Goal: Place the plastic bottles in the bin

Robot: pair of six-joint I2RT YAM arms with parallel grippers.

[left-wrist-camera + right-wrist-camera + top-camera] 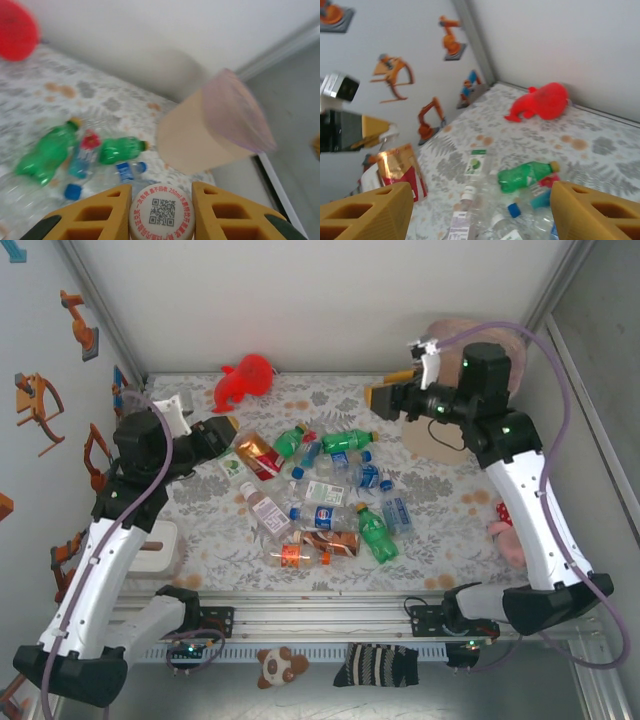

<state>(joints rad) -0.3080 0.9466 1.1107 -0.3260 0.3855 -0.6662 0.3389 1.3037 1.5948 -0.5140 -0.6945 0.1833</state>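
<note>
Most of the plastic bottles lay scattered over the counter's middle, toward its near edge, so the job looked barely begun. Above the left side the left arm reached inward, the left jaws pinching a red-and-gold labelled bottle by its end: the carry step, I judged. Next it would need to swing to the middle and hand the bottle to the right jaws, for the bin apparently tilted at the far right corner. There the right arm bent inward, the right jaws spread and empty.
</note>
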